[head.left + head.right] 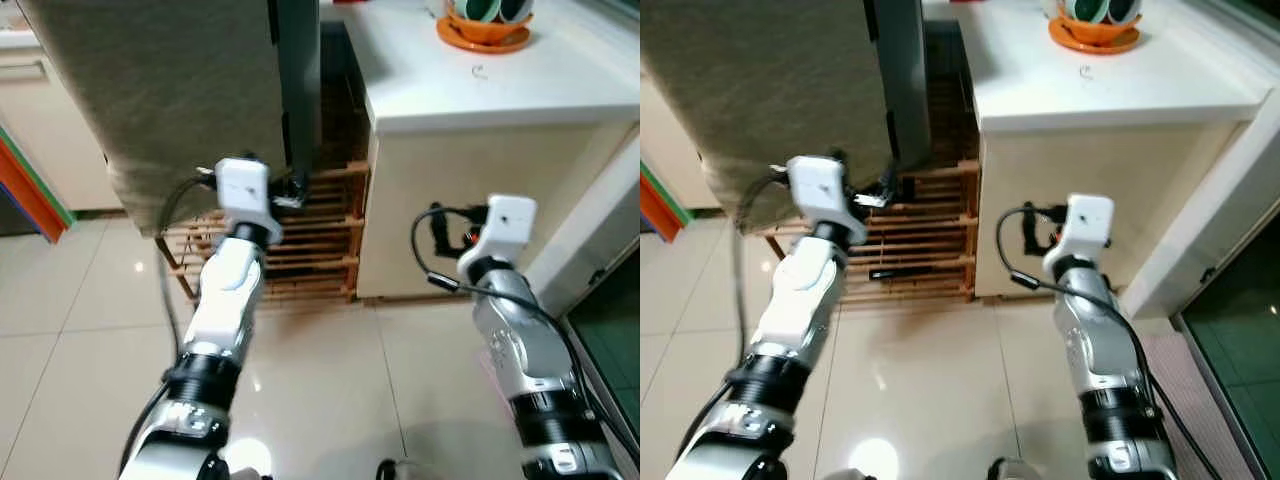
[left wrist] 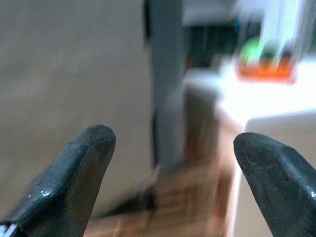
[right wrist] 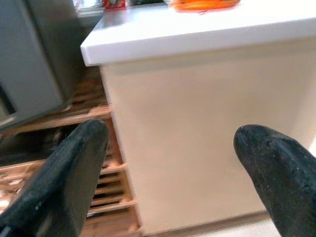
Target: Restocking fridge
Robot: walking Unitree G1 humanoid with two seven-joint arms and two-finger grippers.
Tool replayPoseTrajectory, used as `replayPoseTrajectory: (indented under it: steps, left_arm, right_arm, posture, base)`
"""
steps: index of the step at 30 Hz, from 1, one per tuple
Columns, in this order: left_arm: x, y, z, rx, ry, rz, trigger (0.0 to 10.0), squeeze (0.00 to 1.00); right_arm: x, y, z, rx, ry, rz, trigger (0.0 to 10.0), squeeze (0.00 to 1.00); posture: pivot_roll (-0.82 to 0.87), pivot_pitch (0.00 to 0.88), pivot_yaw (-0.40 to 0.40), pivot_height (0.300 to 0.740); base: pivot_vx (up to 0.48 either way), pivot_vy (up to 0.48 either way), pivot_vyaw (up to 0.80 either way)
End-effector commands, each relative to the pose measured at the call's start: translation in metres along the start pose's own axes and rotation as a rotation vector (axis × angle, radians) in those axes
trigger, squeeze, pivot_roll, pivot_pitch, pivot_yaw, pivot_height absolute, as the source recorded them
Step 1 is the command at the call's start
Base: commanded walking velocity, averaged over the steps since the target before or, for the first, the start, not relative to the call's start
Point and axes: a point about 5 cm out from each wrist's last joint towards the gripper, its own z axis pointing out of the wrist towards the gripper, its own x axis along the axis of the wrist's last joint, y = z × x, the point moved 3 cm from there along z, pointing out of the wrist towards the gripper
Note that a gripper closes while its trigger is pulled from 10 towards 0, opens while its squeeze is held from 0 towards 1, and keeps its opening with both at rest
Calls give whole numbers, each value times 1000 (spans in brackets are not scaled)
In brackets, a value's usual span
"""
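The fridge [image 1: 170,90] stands at the upper left, with a taupe front and a dark grey edge strip [image 1: 298,80], and its door looks shut. My left gripper [image 1: 292,190] is raised to the lower end of that strip. In the left wrist view its fingers [image 2: 74,168] are spread wide with nothing between them. My right gripper [image 1: 440,232] hovers in front of the cream cabinet [image 1: 470,170]. Its fingers [image 3: 74,163] are also open and empty.
A slatted wooden pallet [image 1: 320,250] sits under the fridge. A white counter [image 1: 500,85] tops the cabinet and carries an orange bowl [image 1: 483,30] holding green items. Glossy tiled floor [image 1: 330,380] lies below me, and a dark doorway [image 1: 610,320] is at the right.
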Motion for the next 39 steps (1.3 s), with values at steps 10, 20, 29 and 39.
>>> replayPoseTrajectory:
  steps: [10,20,29,39]
  left_arm:
    - [-25,-15,-61,-52,-108,-35,10000,0]
    - [-16,-17,-37,27,-120,-22,10000,0]
    - [-32,-15,-34,46,-195,-54,10000,0]
    - [-35,-11,-34,35,-203,-67,10000,0]
  right_arm:
    - [-37,20,-48,53,-23,-99,10000,0]
    - [-33,-1,-33,89,0,-69,10000,0]
    - [-28,-6,-25,97,17,-50,10000,0]
    - [-33,-7,-26,90,8,-43,10000,0]
  posture:
    - [-33,0,-36,726]
    - [-48,0,-16,726]
    - [-61,0,-8,726]
    - [-71,0,2,726]
  base:
    - [0,0,0]
    - [445,0,0]
    - [440,0,0]
    - [429,26,0]
